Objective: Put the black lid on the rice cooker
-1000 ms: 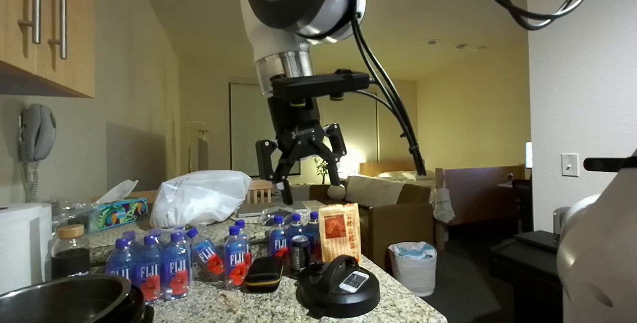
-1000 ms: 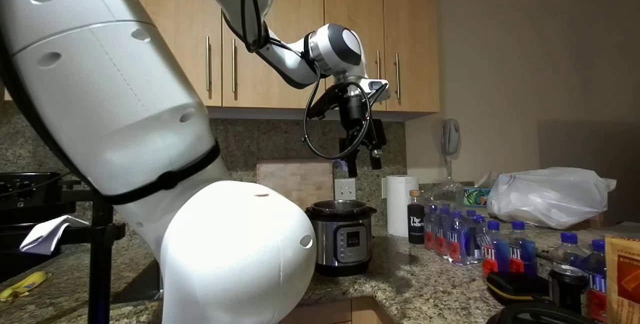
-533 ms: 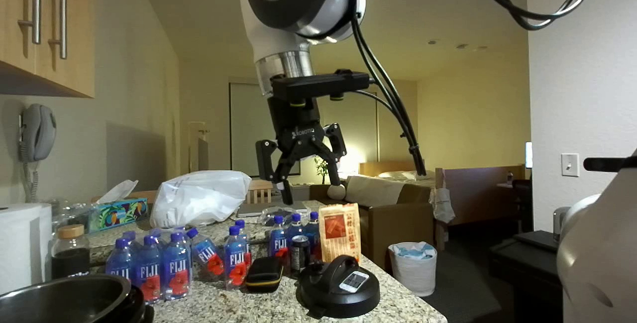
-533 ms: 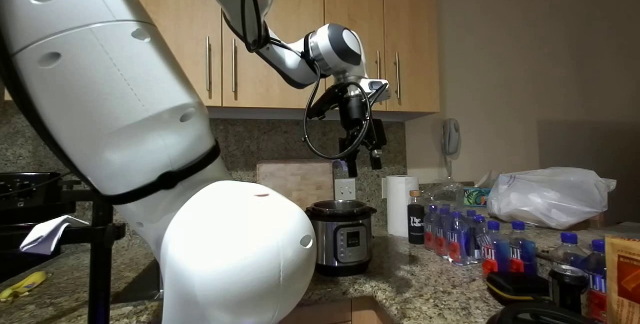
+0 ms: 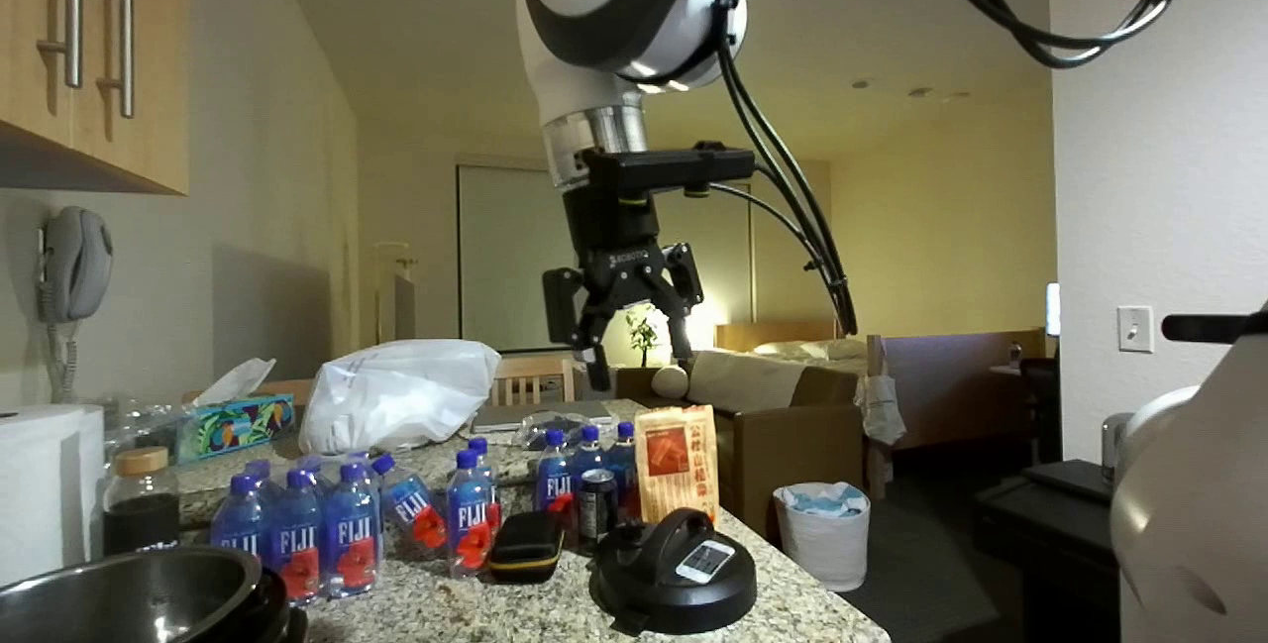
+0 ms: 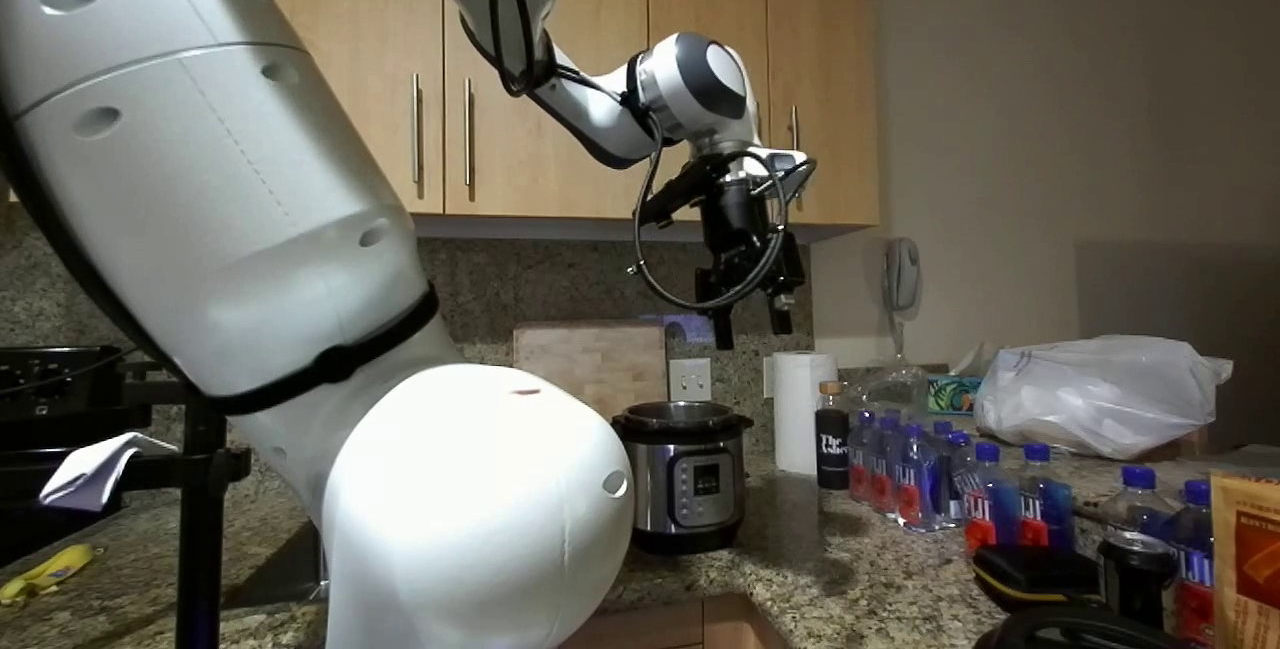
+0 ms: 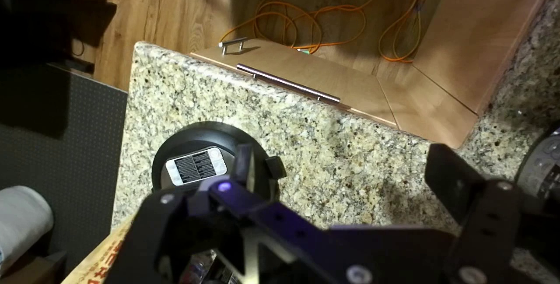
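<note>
The black lid (image 5: 649,591) lies on the granite counter, its arched handle up and a white label on top. It shows at the bottom edge of an exterior view (image 6: 1080,629) and in the wrist view (image 7: 194,139), partly behind a finger. The rice cooker (image 6: 690,489) stands uncovered on the counter, a steel body with a dark rim; its open top shows in an exterior view (image 5: 129,598), and its edge in the wrist view (image 7: 540,170). My gripper (image 5: 639,363) is open and empty, high above the counter. It also shows in an exterior view (image 6: 752,327) and the wrist view (image 7: 345,166).
Several water bottles (image 5: 352,529), a black case (image 5: 526,546), a can (image 5: 597,504) and a paper bag (image 5: 678,460) stand behind the lid. A paper towel roll (image 6: 803,414) and dark bottle (image 6: 832,439) stand beside the cooker. Wall cabinets (image 6: 560,149) hang above.
My open gripper has moved right and slightly up in both exterior views during the last half second; before that it stayed still. The lid and rice cooker have not moved.
</note>
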